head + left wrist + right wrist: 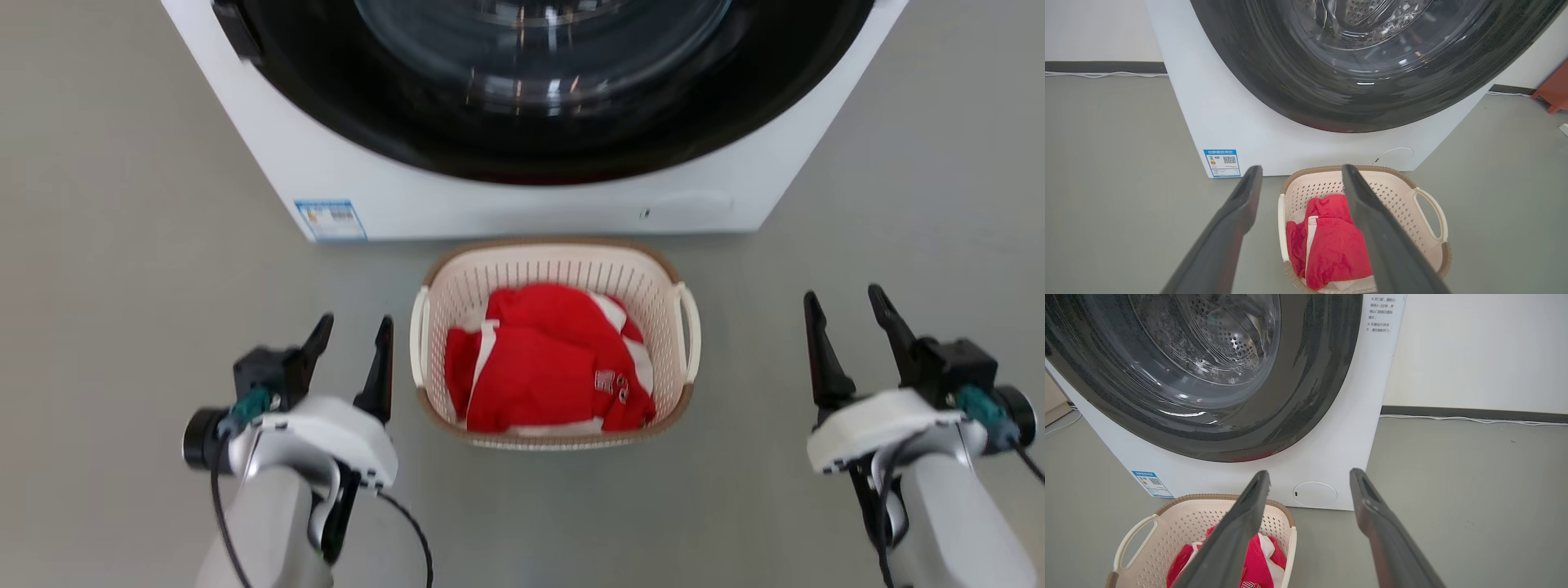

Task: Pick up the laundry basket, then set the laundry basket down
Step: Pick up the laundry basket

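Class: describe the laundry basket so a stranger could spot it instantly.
Find the white washing machine with the dark round door. On the floor right before it sits the laundry basket: cream, perforated, brown-rimmed, holding red cloth.

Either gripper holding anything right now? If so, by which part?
Nothing is held. The left gripper and right gripper are both open and clear of the laundry basket, which sits on the floor between them, its loop handles untouched.
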Available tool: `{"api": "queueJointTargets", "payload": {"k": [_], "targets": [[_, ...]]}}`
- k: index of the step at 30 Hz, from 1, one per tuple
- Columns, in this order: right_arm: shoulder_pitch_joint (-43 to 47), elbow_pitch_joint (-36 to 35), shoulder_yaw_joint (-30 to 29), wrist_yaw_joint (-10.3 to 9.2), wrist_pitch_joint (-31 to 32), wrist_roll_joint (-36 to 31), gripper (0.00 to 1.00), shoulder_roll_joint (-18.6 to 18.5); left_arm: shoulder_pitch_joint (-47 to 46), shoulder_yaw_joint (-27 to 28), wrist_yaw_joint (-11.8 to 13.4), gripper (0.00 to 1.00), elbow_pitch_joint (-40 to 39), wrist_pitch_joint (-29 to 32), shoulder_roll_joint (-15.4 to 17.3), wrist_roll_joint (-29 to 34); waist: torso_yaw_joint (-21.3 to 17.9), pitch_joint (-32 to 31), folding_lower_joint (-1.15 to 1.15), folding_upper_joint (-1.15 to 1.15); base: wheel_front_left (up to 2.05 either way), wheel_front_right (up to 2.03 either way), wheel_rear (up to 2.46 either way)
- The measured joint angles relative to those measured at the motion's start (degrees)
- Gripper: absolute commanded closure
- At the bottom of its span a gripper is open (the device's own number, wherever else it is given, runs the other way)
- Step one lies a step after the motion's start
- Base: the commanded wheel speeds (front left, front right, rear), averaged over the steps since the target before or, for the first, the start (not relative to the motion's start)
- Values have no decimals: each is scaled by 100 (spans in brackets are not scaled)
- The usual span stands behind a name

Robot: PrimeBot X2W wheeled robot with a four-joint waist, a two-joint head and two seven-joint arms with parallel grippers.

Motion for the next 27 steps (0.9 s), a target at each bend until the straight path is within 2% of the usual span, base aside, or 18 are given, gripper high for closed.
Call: {"api": "queueJointTargets", "payload": {"k": [8, 14, 20, 27], "targets": [[-1189, 1394, 111, 0, -7, 1, 0, -82, -1149, -428, 1, 0, 1222, 0, -13, -31, 41, 897, 0, 0, 0, 0, 0], [-2015, 2442, 448, 0, -7, 32, 0, -62, -1952, -768, 10, 0, 1992, 0, -33, -177, 34, 1549, 0, 0, 0, 0, 0], [-2579, 3036, 597, 0, -7, 37, 0, -44, -2497, -975, 36, 0, 2437, 0, -40, -316, 10, 2024, 0, 0, 0, 0, 0], [-2950, 3279, 610, 0, -7, 62, 0, 24, -3000, -1121, 151, 0, 2937, 0, -49, -427, -10, 2513, 0, 0, 0, 0, 0]]}}
